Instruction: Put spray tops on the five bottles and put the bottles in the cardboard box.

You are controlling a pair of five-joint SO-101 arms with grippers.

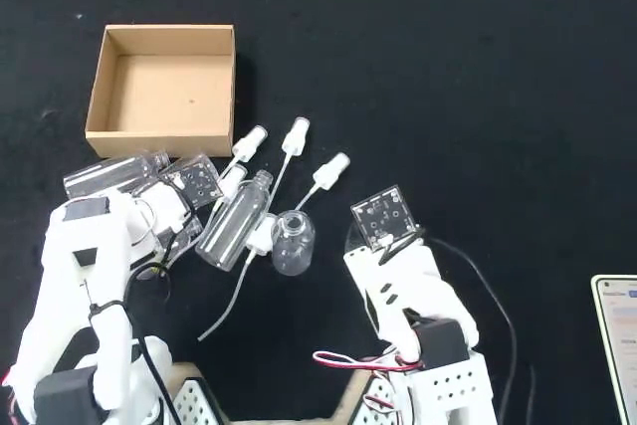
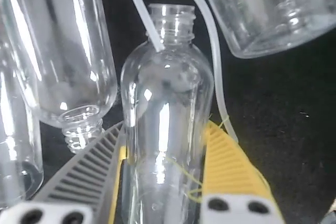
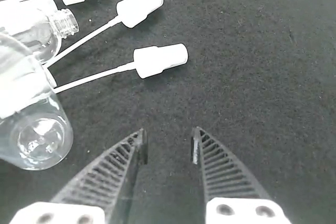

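Note:
In the left wrist view my left gripper [image 2: 164,127] is shut on a clear uncapped bottle [image 2: 165,87], its grey and yellow fingers [image 2: 226,166] pressing both sides. Other clear bottles [image 2: 58,51] lie close around it, and two thin white tubes [image 2: 210,51] cross it. My right gripper [image 3: 168,142] stands open over bare black cloth, just short of two white spray tops [image 3: 160,59] with long tubes. A bottle [image 3: 34,135] lies beside its left finger. The cardboard box [image 1: 100,87] sits open and empty at the far left, behind the bottle cluster [image 1: 234,221].
The left arm [image 1: 85,266] stands at the near left and the right arm [image 1: 408,291] at the near middle. Three spray tops [image 1: 296,136] fan out between box and right arm. A white device [image 1: 617,335] lies at the right edge. Black cloth stretches to the right.

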